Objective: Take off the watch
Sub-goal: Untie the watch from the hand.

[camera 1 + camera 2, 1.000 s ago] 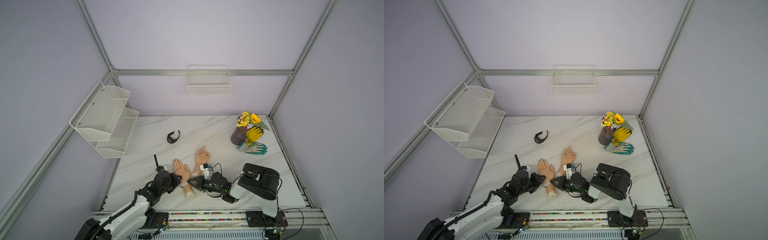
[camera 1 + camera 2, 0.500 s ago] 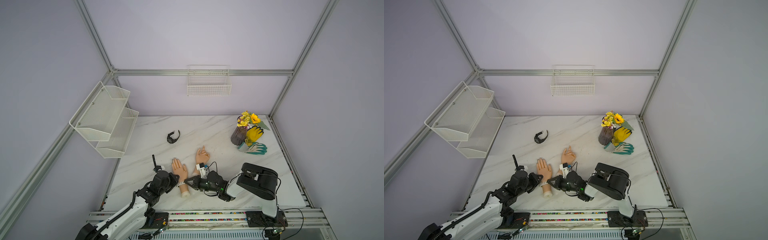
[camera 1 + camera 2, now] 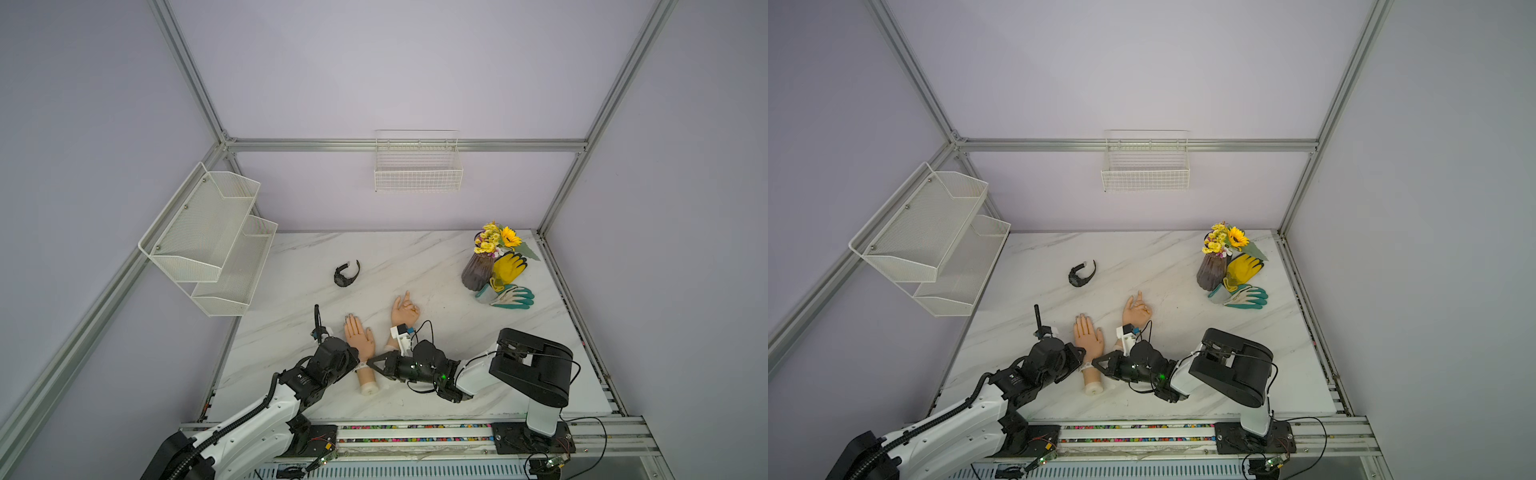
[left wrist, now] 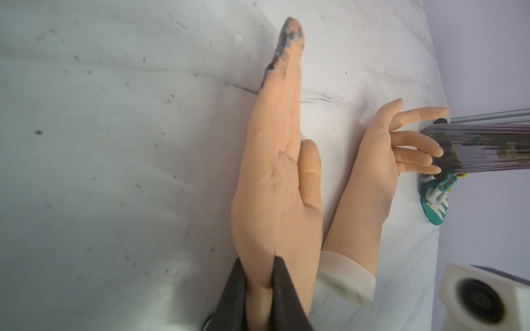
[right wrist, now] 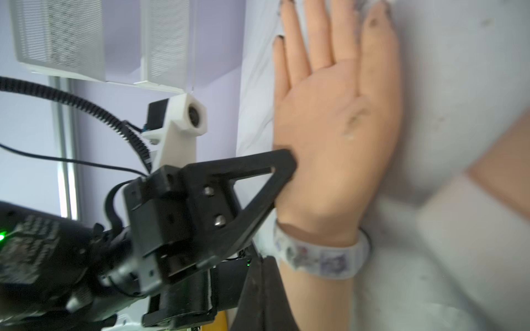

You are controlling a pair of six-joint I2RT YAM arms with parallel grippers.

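Note:
A flat mannequin hand (image 3: 358,336) lies palm up near the table's front. It wears the watch (image 5: 324,260), a white patterned band round its wrist. My left gripper (image 4: 259,260) is shut on the edge of this hand just above the wrist; in the right wrist view one of its fingers (image 5: 275,169) presses on the palm side of the hand. My right gripper (image 5: 266,260) comes from the opposite side, shut, with its tips touching the band's end. Whether it pinches the strap does not show. In both top views the two grippers (image 3: 353,360) (image 3: 1096,362) meet at the wrist.
A second mannequin hand (image 3: 403,311) with a white cuff lies just right of the first. A black watch (image 3: 346,274) lies further back. A vase of flowers (image 3: 478,270), a yellow glove (image 3: 509,266) and a green-white glove (image 3: 509,296) sit back right. Wire shelves (image 3: 208,237) hang left.
My right gripper has closed at the wrist band. The flat hand, held by my left gripper, has shifted slightly to the left.

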